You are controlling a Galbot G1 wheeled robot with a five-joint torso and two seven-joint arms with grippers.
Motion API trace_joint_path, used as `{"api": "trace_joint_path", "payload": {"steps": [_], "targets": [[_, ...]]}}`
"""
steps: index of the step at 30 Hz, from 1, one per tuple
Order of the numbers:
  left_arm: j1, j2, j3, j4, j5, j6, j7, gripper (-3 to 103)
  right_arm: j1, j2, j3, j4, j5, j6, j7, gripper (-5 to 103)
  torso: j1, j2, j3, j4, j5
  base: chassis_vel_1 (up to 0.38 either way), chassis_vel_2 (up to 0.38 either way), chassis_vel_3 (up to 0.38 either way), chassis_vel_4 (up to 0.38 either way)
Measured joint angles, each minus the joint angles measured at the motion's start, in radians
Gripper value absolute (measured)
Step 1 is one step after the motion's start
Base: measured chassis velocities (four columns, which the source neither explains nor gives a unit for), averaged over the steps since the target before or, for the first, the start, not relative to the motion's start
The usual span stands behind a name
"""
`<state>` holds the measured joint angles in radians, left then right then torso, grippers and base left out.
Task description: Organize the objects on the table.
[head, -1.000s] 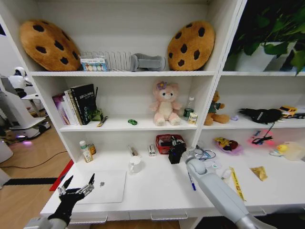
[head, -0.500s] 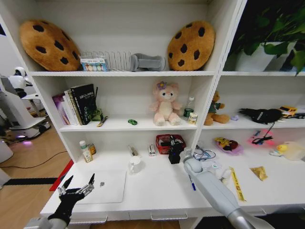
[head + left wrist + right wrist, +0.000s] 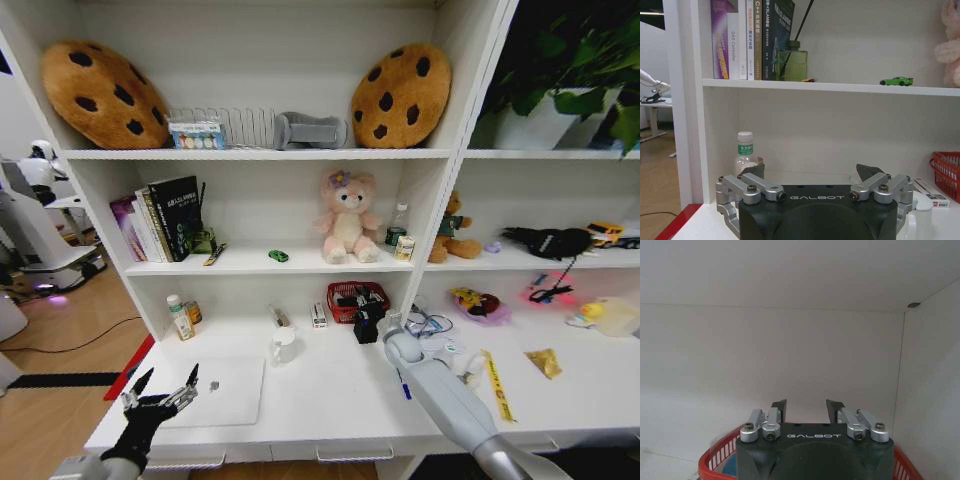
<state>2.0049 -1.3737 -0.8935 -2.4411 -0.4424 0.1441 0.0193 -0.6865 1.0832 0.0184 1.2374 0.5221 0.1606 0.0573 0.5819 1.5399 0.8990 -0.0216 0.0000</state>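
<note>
My right claw (image 3: 807, 407) sits over the small red wire basket (image 3: 357, 299), black fingertips (image 3: 779, 408) a little apart, nothing between them that I can see. In the head view the right claw (image 3: 367, 322) is at the basket's near rim, grey arm stretched across the long white table (image 3: 330, 400). Basket stands at the table's back, against the shelf upright.

Left claw (image 3: 160, 392) spread wide, empty, parked off the near left corner of the table, far from the basket. Thin silver-white laptop (image 3: 222, 390) lies flat just beside that claw, well left of the basket. Blue pen (image 3: 402, 386) lies on the table near side of the basket, half hidden by my right arm. Tiny green toy car (image 3: 278, 256) rests on the shelf board above and left of the basket.

My read: I'm at the basket for a drop or a pick, can't tell which. To do it well I'd keep the claw centred inside the rim, clear of the upright, go slow, and not drag the arm over the pen.
</note>
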Motion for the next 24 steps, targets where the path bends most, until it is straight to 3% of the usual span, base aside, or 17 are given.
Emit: {"api": "trace_joint_path", "payload": {"steps": [2, 8, 13, 16, 18, 24], "targets": [[0.000, 0.000, 0.000, 0.000, 0.000, 0.000, 0.000, 100, -0.012, -0.017, 0.003, 0.032, 0.012, -0.001, -0.001, 56, 0.000, 0.000, 0.000, 0.0000, 0.0000, 0.000, 0.000, 0.000, 0.000], [0.000, 0.000, 0.000, 0.000, 0.000, 0.000, 0.000, 100, -0.069, -0.059, 0.025, 0.139, 0.057, -0.028, -0.001, 73, 0.000, 0.000, 0.000, 0.0000, -0.0002, 0.000, 0.000, 0.000, 0.000], [0.000, 0.000, 0.000, 0.000, 0.000, 0.000, 0.000, 100, -0.236, -0.131, 0.092, 0.406, 0.154, -0.182, 0.034, 94, 0.000, 0.000, 0.000, -0.0006, 0.0001, 0.000, 0.000, 0.000, 0.000], [0.000, 0.000, 0.000, 0.000, 0.000, 0.000, 0.000, 100, -0.289, -0.146, 0.114, 0.503, 0.175, -0.213, 0.071, 97, 0.000, 0.000, 0.000, 0.0000, 0.0000, 0.000, 0.000, 0.000, 0.000], [0.000, 0.000, 0.000, 0.000, 0.000, 0.000, 0.000, 100, -0.416, -0.172, 0.177, 0.667, 0.191, -0.278, 0.150, 100, 0.000, 0.000, 0.000, 0.0001, 0.0000, 0.000, 0.000, 0.000, 0.000], [0.000, 0.000, 0.000, 0.000, 0.000, 0.000, 0.000, 100, -0.584, -0.197, 0.252, 0.761, 0.199, -0.332, 0.246, 100, 0.000, 0.000, 0.000, -0.0001, 0.0003, 0.000, 0.000, 0.000, 0.000]]}}
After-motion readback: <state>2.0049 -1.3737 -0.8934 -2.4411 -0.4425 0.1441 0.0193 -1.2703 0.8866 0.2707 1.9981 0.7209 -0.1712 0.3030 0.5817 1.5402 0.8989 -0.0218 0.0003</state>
